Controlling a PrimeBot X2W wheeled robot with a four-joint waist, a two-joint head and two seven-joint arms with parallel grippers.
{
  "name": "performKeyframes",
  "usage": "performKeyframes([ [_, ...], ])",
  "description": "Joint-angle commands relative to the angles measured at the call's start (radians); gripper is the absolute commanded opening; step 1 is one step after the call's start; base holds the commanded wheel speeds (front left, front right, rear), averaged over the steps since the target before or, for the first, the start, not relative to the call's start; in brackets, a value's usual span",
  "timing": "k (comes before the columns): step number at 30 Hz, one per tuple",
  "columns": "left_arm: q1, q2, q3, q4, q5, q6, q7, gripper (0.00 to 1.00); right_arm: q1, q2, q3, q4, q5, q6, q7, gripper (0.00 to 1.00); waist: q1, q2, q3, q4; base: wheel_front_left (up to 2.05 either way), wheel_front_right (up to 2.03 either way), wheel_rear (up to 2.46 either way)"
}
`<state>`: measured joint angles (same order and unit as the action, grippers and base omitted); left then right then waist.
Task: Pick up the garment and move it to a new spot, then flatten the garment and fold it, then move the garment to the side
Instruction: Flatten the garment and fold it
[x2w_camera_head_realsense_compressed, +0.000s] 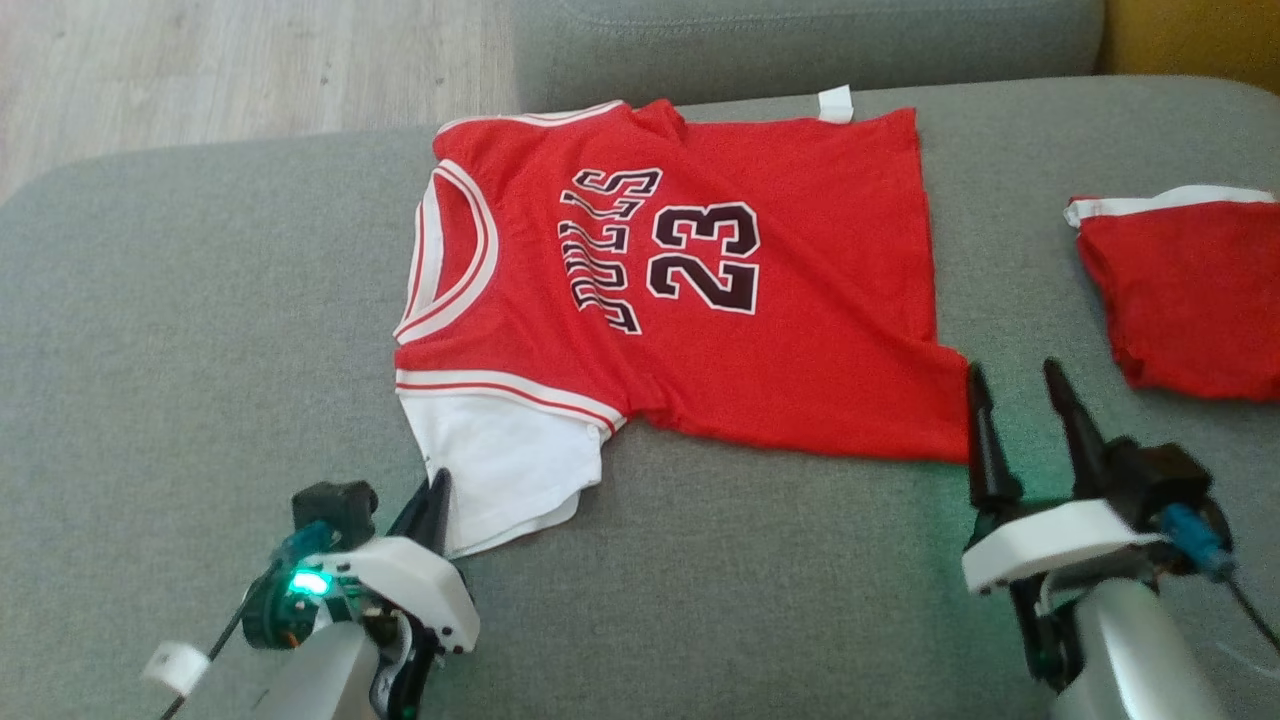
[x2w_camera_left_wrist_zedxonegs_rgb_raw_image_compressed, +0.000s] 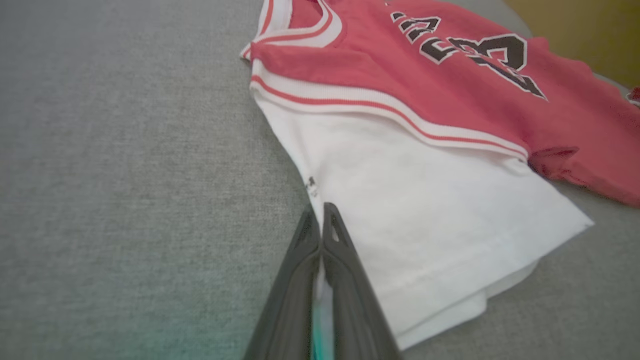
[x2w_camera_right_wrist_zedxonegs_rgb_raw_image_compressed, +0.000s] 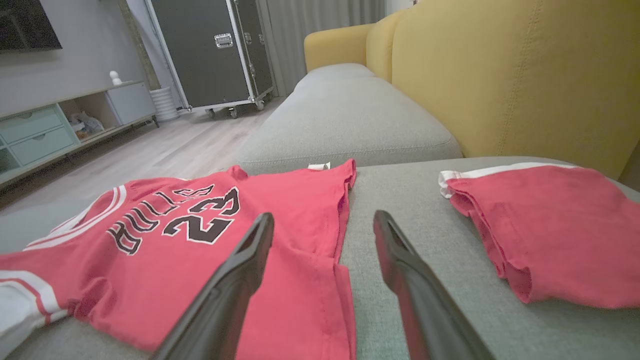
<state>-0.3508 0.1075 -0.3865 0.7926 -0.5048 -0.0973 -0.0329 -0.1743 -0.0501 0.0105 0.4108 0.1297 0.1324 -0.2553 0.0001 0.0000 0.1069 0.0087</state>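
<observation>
On the grey woven sofa cushion (x2w_camera_head_realsense_compressed: 180, 330), at the near left, the left gripper (x2w_camera_head_realsense_compressed: 437, 492) sits low with its two dark fingers pressed together. They meet at the outer edge of the white sleeve (x2w_camera_head_realsense_compressed: 500, 460). The left wrist view shows a pale sliver between them, so the jaws are judged to be closed on that sleeve edge.

Next to the right lies the red jersey (x2w_camera_head_realsense_compressed: 800, 340), made of thin soft cloth, trimmed white at neck and armholes and printed with a black 23. It is spread nearly flat across the middle of the cushion, neck to the left and hem to the right. Small rucks show below the near armhole.

Handling, as judged by an observer:
- The garment is light and limp, with no stiffness of its own.
- A single pinch raises only the held part; the rest will trail and fold over.
- Take hold at two points well apart along the near edge: the sleeve and the near hem corner.
- Pinch both layers deeply; a shallow grip may slip off the smooth cloth.

Further right, the right gripper (x2w_camera_head_realsense_compressed: 1015, 385) stands with jaws wide apart and empty, its fingertips just beside the near hem corner. Whether they touch the cloth cannot be told.

At the far right, a pair of red shorts with a white waistband (x2w_camera_head_realsense_compressed: 1190, 290) lies apart from the jersey.
</observation>
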Motion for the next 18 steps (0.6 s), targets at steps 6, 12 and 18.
performKeyframes([
  [6,-0.015,0.027,0.058,-0.092,-0.021,-0.011,-0.154,0.0,-0.046,0.0,0.009,0.094,-0.055,-0.002,-0.006,1.0,-0.0001,0.0,-0.031,-0.003,0.0,0.0,0.0],
  [12,-0.004,0.03,0.082,-0.218,-0.001,-0.008,-0.221,0.0,-0.078,0.0,-0.009,0.246,-0.058,-0.002,0.029,1.0,-0.0001,0.0,-0.041,0.013,0.0,0.0,0.0],
  [18,0.017,0.025,0.089,-0.289,0.019,-0.011,-0.227,0.0,-0.134,0.0,-0.015,0.354,-0.026,-0.002,0.055,1.0,-0.0001,0.0,-0.035,0.03,0.0,0.0,0.0],
])
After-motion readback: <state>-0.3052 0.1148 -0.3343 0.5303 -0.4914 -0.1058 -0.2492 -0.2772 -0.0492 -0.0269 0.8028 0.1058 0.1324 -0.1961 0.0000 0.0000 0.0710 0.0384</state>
